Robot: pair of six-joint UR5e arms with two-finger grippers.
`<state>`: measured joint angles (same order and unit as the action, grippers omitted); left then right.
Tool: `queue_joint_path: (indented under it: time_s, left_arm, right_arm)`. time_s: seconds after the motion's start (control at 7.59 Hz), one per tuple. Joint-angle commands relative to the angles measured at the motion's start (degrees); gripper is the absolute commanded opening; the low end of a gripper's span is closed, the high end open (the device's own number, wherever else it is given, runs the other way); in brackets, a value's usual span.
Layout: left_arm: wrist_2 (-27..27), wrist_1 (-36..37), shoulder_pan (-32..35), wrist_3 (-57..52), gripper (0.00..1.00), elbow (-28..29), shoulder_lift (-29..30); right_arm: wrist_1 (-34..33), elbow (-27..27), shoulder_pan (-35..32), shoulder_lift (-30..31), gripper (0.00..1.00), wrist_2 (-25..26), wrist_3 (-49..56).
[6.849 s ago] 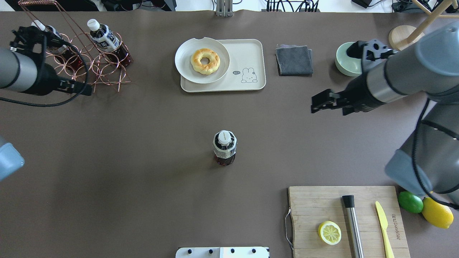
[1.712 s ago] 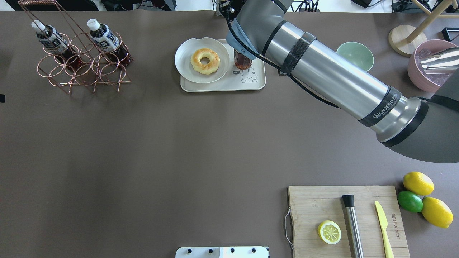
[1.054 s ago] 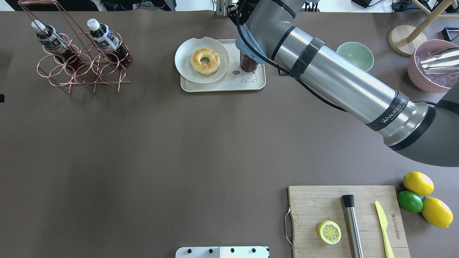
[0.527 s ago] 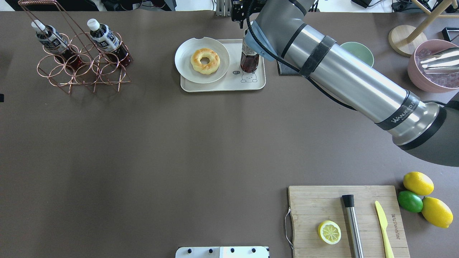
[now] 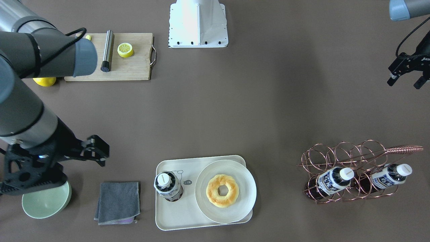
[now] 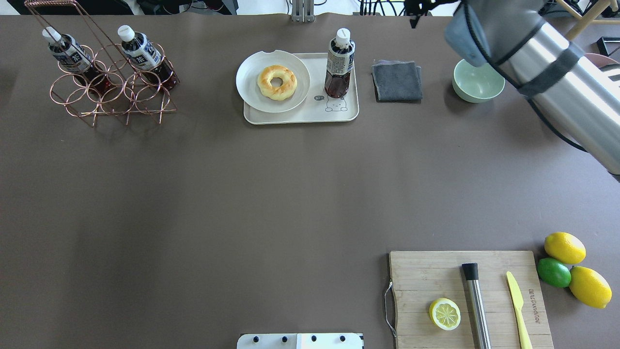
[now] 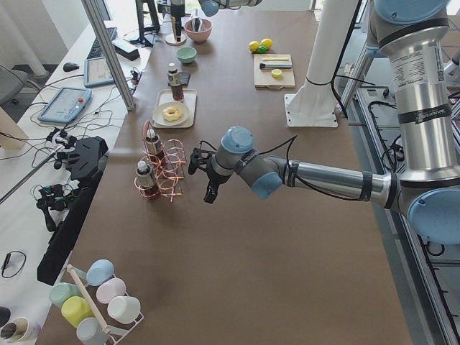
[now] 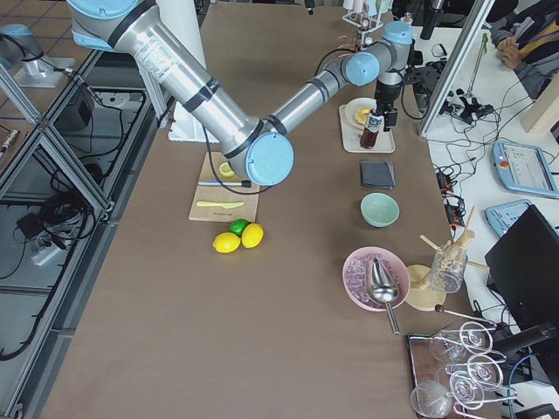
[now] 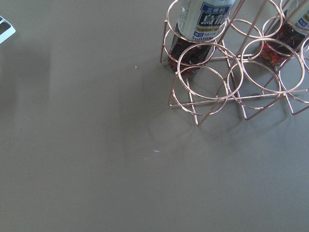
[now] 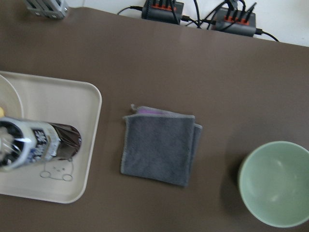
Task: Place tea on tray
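Overhead exterior view, contents listed by position from the tray (image 6: 300,118): the cream tray with rounded corners lies flat on the brown table, on the side far from the robot. Item one, the tea (image 6: 339,63) – a clear bottle of dark brown liquid with a white cap and a blue-and-white label. It stands upright on the tray, midway along the side toward the robot's right, with nothing gripping it. Its base is just beside the line-drawn bear (image 6: 336,103). A round white plate (image 6: 249,85) carrying a ring doughnut (image 6: 277,82) covers the tray's other half, and a narrow strip of tray separates it from the bottle. Off the tray to the robot's right are a folded grey cloth (image 6: 397,81), then a pale green bowl (image 6: 478,80). Well apart to the tray's left is a copper wire rack (image 6: 111,97) holding two matching bottles, both tilted. Toward the robot and to its right lies a wooden board (image 6: 421,281) with a lemon half (image 6: 445,314). The right gripper (image 5: 100,155) is off the tray, near the cloth and bowl, its jaws parted and empty. The left gripper (image 5: 404,80) is well apart from the tray, beyond the rack on the robot's left – fingers spread, holding nothing.
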<state>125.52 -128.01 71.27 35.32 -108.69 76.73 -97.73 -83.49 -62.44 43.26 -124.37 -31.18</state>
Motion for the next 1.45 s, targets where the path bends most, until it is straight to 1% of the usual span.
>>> queue_joint_path:
  time_s: [0.0,0.13,0.26,0.4,0.53,0.66,0.79,1.05,1.19,1.32]
  left_arm:
    - [10.16,1.17,8.51,-16.81,0.97,6.61,-1.49]
    - [10.36,4.05,9.06,-22.52,0.97,8.12,-1.49]
    - [11.15,13.04,9.15,-23.97,0.97,7.01,-0.88]
    - [11.15,20.62,8.97,-25.98,0.97,6.91,-0.35]
    - [11.15,26.17,9.5,-30.44,0.98,6.65,0.0]
    - [11.24,31.54,11.07,-31.53,0.97,6.82,3.4]
    - [11.24,36.98,11.43,-32.15,0.97,7.34,6.82]
    - [11.42,46.05,14.06,-40.99,0.98,10.41,12.89]
    - [11.33,48.27,16.51,-46.25,0.97,13.38,15.45]
    - [11.42,48.38,19.23,-48.83,0.98,16.81,17.99]
  right_arm:
    - [-10.46,-20.97,-7.48,21.09,1.0,-0.78,17.86]
    - [-10.73,-21.62,-9.26,26.64,1.0,-0.09,22.87]
    - [-10.64,-21.28,-12.41,30.96,1.0,-0.08,33.01]
    - [-10.64,-21.54,-15.49,34.92,1.0,-0.69,38.07]
    - [-10.47,-21.63,-16.39,37.92,1.0,-0.7,39.69]
    - [-10.47,-20.84,-16.48,40.47,1.0,0.0,43.53]
    - [-10.55,-20.92,-17.35,42.41,1.0,-0.95,44.44]
    - [-10.12,-21.01,-17.71,47.07,1.0,-1.75,44.8]
    - [-10.11,-20.93,-17.97,48.13,1.0,-1.75,45.24]
    - [-10.11,-20.75,-17.98,49.97,1.0,-1.75,49.24]
